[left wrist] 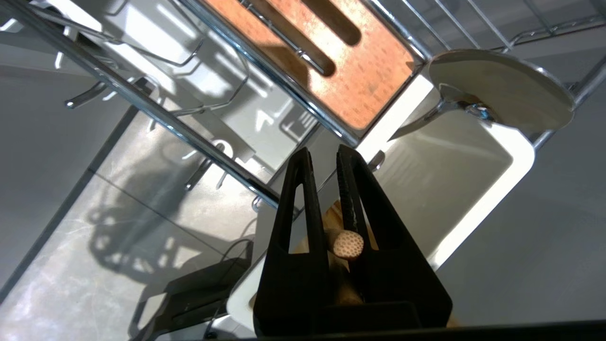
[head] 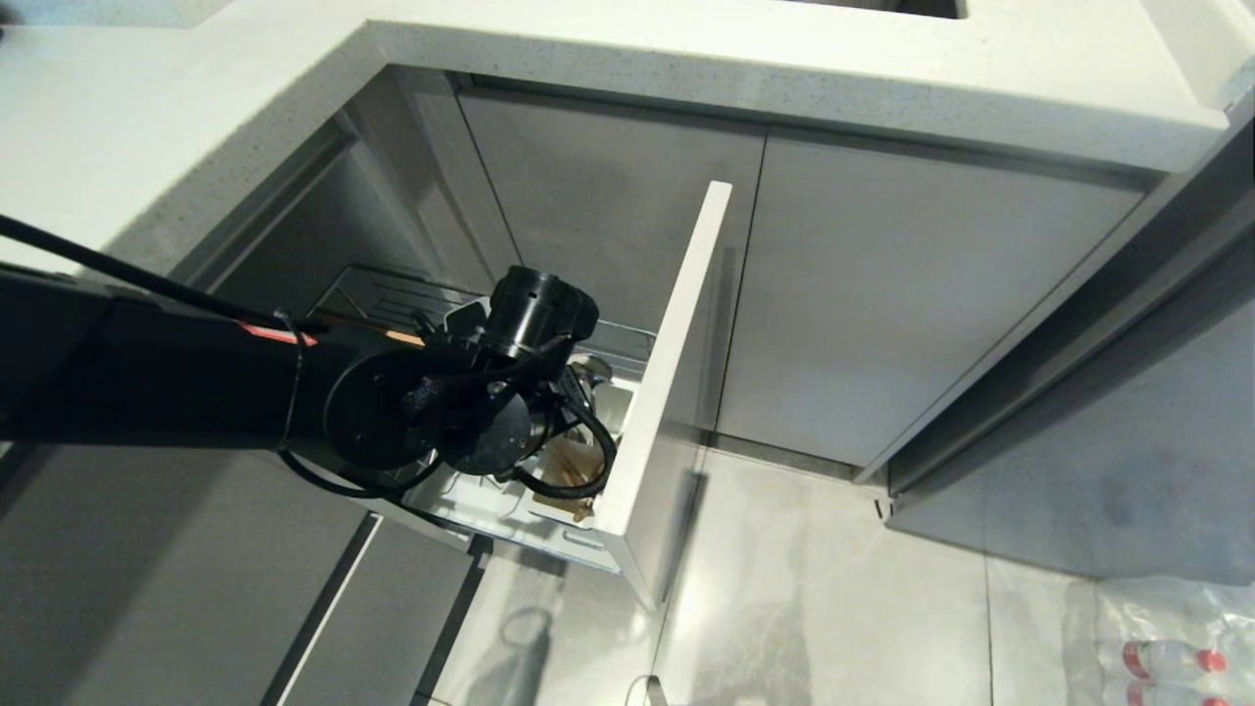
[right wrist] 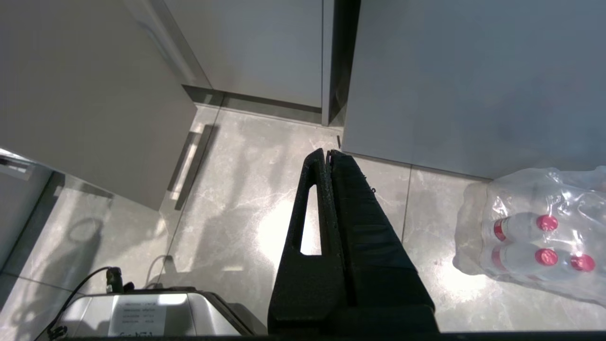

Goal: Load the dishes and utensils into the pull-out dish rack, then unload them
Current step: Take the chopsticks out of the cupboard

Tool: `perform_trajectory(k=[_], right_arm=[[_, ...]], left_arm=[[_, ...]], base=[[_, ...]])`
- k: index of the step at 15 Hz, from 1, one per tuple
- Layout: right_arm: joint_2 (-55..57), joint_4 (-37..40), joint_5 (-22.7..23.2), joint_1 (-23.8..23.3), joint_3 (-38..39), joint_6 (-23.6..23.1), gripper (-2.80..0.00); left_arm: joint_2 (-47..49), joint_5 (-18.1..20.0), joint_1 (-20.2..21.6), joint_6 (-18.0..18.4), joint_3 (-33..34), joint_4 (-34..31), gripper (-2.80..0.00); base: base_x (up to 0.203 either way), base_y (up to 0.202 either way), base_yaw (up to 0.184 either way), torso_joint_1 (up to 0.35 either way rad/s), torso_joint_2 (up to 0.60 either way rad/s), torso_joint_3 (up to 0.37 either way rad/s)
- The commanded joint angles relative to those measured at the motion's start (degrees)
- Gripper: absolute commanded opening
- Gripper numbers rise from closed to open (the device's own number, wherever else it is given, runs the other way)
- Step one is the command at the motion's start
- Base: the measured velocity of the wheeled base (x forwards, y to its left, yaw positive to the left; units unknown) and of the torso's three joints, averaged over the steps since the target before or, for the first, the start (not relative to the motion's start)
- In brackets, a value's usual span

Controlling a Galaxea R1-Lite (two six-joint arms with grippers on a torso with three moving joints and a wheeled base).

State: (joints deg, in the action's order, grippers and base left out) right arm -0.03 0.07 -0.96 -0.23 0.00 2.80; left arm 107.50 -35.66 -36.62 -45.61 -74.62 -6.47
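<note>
A light, stiff, slippery chopstick stands in the rack's white cup (left wrist: 492, 189), and I have my left end effector (left wrist: 324, 158) pinched narrow around its upper end.

1. The head view is evenly lit and fairly dim; the white countertop (head: 804, 69) is rendered brightest, while the left arm (head: 196, 378) is shown as a near-featureless black mass.
2. A soft glare patch is seen on the floor tiles (head: 814, 588), and faint shadows are cast there below the pull-out dish rack (head: 549, 490).
3. In the left wrist view, hard sunlit patches and sharp wire shadows are thrown across the rack; the wooden strip (left wrist: 341, 61) is lit warmly.
4. The spoon (left wrist: 502, 90) is slightly soft.
5. In the right wrist view, a bright reflection is seen on the floor beside the right gripper (right wrist: 329, 154); the wrapped bottles (right wrist: 535, 237) glint.
</note>
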Motion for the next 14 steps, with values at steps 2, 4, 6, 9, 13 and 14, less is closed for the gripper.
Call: perform_trajectory(k=[2, 4, 6, 9, 13, 14], right_arm=[[0.03, 0.01, 0.0, -0.04, 0.09, 0.01, -2.8], [0.03, 0.01, 0.0, -0.04, 0.09, 0.01, -2.8], [0.03, 0.01, 0.0, -0.04, 0.09, 0.01, -2.8], [0.03, 0.01, 0.0, -0.04, 0.09, 0.01, -2.8], [0.03, 0.01, 0.0, -0.04, 0.09, 0.01, -2.8], [0.03, 0.01, 0.0, -0.04, 0.09, 0.01, -2.8]], left_arm=[[-0.09, -0.2, -0.03, -0.36, 0.09, -0.12, -2.8], [-0.09, -0.47, -0.21, -0.36, 0.09, -0.12, -2.8], [-1.42, -1.5, -0.68, -0.33, -0.01, -0.03, -2.8], [-7.09, -5.16, -2.36, 0.56, -0.16, -0.04, -2.8], [-13.73, -9.62, -3.52, 4.38, -0.26, 2.24, -2.8], [-15.18, -10.2, -3.54, 5.43, -0.26, 2.89, -2.8]], base=[[0.0, 0.0, 0.0, 0.0, 0.0, 0.0], [0.0, 0.0, 0.0, 0.0, 0.0, 0.0], [0.0, 0.0, 0.0, 0.0, 0.0, 0.0], [0.0, 0.0, 0.0, 0.0, 0.0, 0.0], [0.0, 0.0, 0.0, 0.0, 0.0, 0.0], [0.0, 0.0, 0.0, 0.0, 0.0, 0.0]])
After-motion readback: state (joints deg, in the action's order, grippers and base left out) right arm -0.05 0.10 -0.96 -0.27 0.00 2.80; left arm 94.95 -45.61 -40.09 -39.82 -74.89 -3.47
